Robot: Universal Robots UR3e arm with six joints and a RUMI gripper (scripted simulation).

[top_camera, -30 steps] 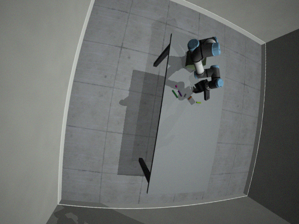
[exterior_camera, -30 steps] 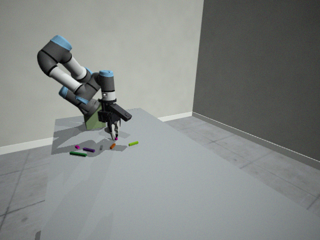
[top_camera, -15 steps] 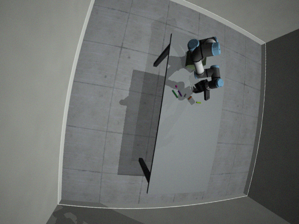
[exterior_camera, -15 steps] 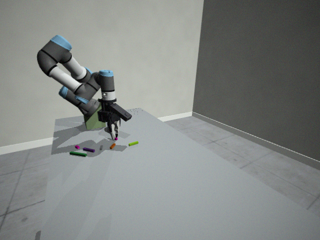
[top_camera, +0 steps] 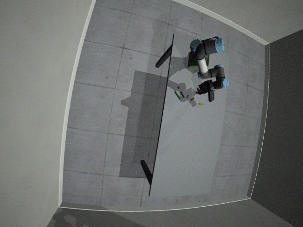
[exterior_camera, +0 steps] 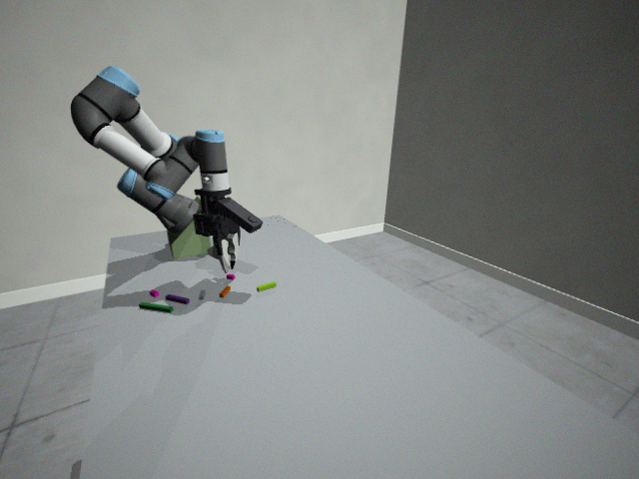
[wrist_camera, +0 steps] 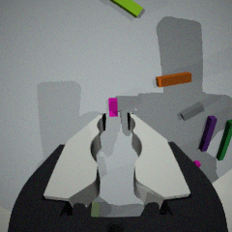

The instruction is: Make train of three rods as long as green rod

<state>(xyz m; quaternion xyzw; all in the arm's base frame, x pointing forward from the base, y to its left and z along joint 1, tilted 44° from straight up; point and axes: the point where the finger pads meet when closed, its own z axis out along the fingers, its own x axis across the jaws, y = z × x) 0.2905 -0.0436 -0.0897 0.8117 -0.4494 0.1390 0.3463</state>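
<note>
Green rod (top_camera: 177, 94) (exterior_camera: 156, 306) (wrist_camera: 225, 140) lies nearest the exterior camera, with a purple rod (top_camera: 182, 94) (exterior_camera: 177, 298) (wrist_camera: 208, 133) just beside it, apart. One magenta rod (top_camera: 178, 87) (exterior_camera: 154, 292) (wrist_camera: 197, 163) sits near them; a grey rod (top_camera: 187, 96) (exterior_camera: 202, 294) (wrist_camera: 192, 111) (easy to miss in the shadow), an orange rod (top_camera: 192, 99) (exterior_camera: 225, 291) (wrist_camera: 174, 79) and a lime rod (top_camera: 200, 104) (exterior_camera: 267, 286) (wrist_camera: 128, 7) lie separately, forming no train. Another magenta rod (top_camera: 196, 92) (exterior_camera: 231, 276) (wrist_camera: 113, 107) rests just beyond the fingertips of the gripper (top_camera: 198, 92) (exterior_camera: 229, 268) (wrist_camera: 116, 114), whose fingers stand slightly apart with nothing between them. Behind, a green block (top_camera: 193, 66) (exterior_camera: 191, 241) bears the arm.

The rods are straight-edged bars; the pale fingers have scooped inner sides.

Shadows cross the smooth grey table (top_camera: 188, 146) (exterior_camera: 335, 360) (wrist_camera: 48, 48). Beyond are a tiled floor (top_camera: 110, 109) (exterior_camera: 46, 360), a pale wall (top_camera: 31, 73) (exterior_camera: 258, 51) and a darker wall (top_camera: 286, 122) (exterior_camera: 515, 155).
</note>
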